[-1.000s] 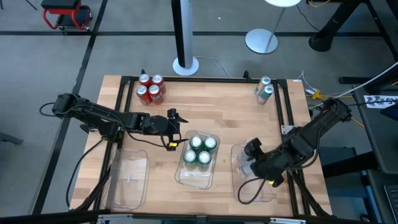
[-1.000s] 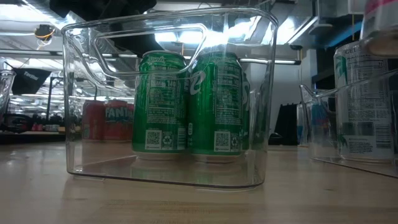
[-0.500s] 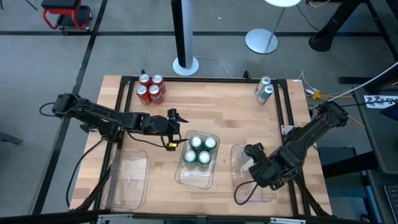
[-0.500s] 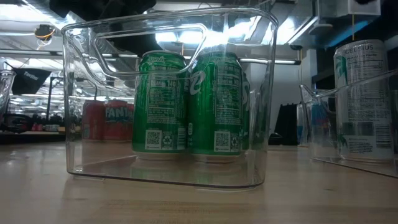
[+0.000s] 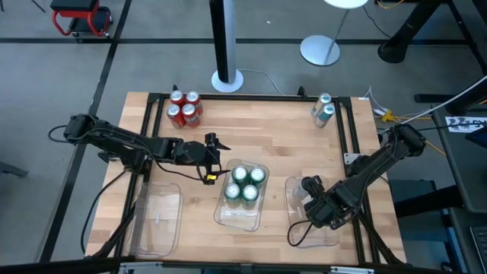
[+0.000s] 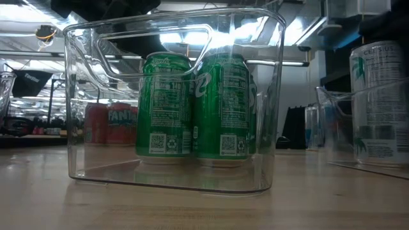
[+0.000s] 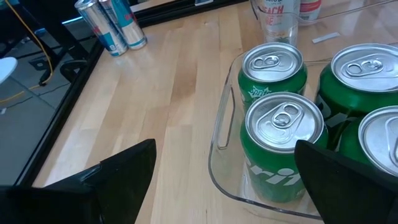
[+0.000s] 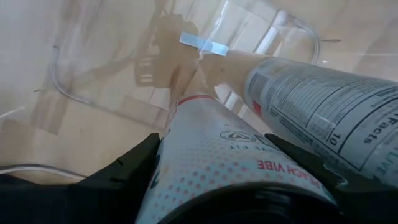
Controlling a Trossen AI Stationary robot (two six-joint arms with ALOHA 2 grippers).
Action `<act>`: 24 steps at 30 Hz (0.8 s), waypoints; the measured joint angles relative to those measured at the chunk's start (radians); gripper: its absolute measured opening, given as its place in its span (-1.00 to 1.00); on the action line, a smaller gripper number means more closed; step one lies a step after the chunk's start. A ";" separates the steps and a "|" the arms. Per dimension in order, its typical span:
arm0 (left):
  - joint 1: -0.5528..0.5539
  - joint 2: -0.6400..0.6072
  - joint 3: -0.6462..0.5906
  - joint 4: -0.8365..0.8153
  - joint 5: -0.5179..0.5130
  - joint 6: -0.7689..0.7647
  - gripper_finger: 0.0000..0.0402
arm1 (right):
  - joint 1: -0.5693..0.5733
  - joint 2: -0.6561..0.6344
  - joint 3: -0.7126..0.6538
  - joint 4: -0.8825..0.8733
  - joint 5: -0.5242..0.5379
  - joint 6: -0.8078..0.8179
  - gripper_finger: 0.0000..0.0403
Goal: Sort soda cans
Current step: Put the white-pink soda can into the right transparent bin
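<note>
Four green soda cans (image 5: 244, 183) stand in the middle clear tray (image 5: 228, 217); the low view shows them (image 6: 195, 105) close up. Red cans (image 5: 184, 108) stand together at the far left of the table. Two silver cans (image 5: 323, 109) stand at the far right. My left gripper (image 5: 211, 158) waits open just left of the green cans (image 7: 283, 134). My right gripper (image 5: 306, 192) is over the right tray (image 5: 293, 228), shut on a silver-white can (image 8: 236, 168). Another silver can (image 8: 323, 118) stands right beside it in that tray. The low view shows a silver can (image 6: 380, 102) there. My right gripper holds the silver-white can by its side wall (image 8: 186, 155), pinched between the two fingers (image 8: 137, 168), one on each side. It comes from above, pointing almost straight down into the right tray. Whether the can's bottom rests on the tray floor, I cannot tell.
An empty clear tray (image 5: 157, 221) lies near the table's left near corner. Bare wood stretches across the middle and far part of the table (image 5: 266, 125). A black frame rail (image 5: 354, 144) runs along the table's right side, and a pole base (image 5: 227, 79) stands beyond the far edge.
My right gripper has moved toward the near edge and down, bringing the held can from above the right tray down into it, beside the silver can standing there. The right tray has slid a little in the low view. The left arm has kept still.
</note>
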 joint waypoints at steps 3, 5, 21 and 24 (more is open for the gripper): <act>0.000 0.000 0.000 0.000 0.000 0.000 0.85 | 0.000 0.000 -0.002 0.001 0.010 -0.021 0.35; 0.000 0.000 0.000 0.000 0.000 -0.001 0.85 | 0.000 0.000 -0.002 0.002 0.011 -0.034 0.46; 0.000 0.000 0.000 -0.001 0.000 -0.001 0.85 | 0.000 -0.008 0.040 -0.008 -0.060 -0.061 0.84; 0.000 0.000 0.000 -0.001 0.000 -0.001 0.85 | 0.000 -0.009 0.087 -0.028 -0.052 -0.078 0.84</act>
